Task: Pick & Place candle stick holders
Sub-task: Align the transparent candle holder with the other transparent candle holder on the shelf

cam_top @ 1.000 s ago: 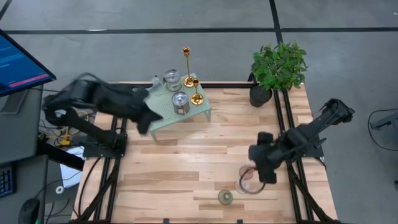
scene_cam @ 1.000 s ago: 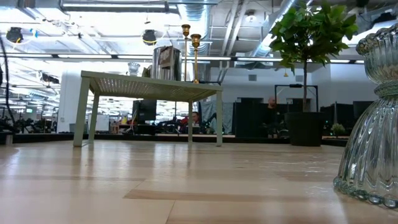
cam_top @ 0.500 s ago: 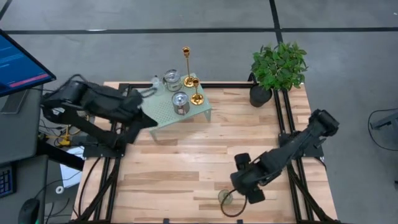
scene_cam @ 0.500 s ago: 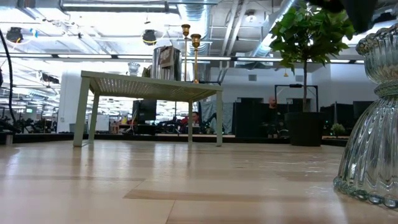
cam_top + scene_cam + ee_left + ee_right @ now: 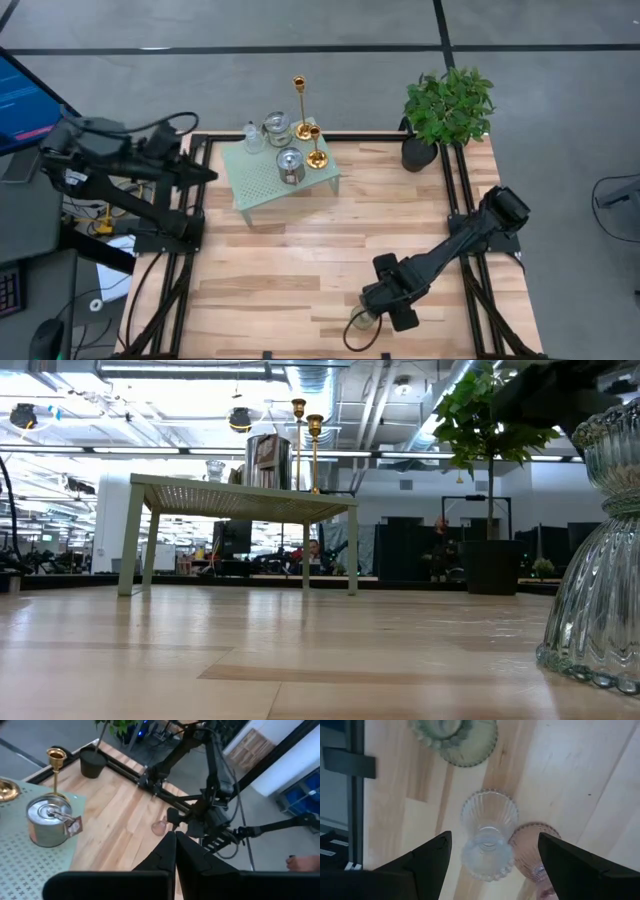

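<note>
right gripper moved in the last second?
Yes. The right gripper has swung from near the table's right rail toward the near edge, over the glass holders.

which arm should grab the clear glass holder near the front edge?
Right. The right gripper hangs open directly over the clear glass holder, fingers either side. The left gripper is shut, off the table's far left edge by the rack.

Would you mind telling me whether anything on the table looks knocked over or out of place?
Nothing is tipped or spilled; the holders on the mint rack stand upright. Only tight spot: the clear ribbed holder, inside the open right gripper, seems to touch the pink holder.
</note>
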Controlling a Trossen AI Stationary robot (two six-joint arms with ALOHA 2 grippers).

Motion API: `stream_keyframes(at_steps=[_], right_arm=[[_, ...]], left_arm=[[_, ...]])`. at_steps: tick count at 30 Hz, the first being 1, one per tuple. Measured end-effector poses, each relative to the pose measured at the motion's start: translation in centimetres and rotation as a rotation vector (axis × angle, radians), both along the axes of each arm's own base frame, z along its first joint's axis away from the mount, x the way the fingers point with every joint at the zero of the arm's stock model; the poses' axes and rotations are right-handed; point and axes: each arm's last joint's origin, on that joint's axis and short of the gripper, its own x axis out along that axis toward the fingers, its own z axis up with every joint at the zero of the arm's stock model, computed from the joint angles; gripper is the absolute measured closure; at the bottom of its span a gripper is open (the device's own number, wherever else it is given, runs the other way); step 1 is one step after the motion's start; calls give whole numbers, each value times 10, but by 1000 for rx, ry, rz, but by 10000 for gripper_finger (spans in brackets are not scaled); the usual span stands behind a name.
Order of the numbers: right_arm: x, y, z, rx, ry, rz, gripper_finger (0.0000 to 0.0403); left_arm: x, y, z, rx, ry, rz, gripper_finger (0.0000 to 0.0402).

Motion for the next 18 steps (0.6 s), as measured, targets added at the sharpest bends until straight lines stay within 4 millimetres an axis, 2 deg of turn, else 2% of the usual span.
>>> stream_keyframes(at_steps=[10,18], right_arm=[[-3,3,0,-17,-10,24,116],[-17,9,-23,-15,39,28,116]], left_arm=[[1,0,1,-2,-6,0,395],[4,-1,1,-2,-2,-5,395]])
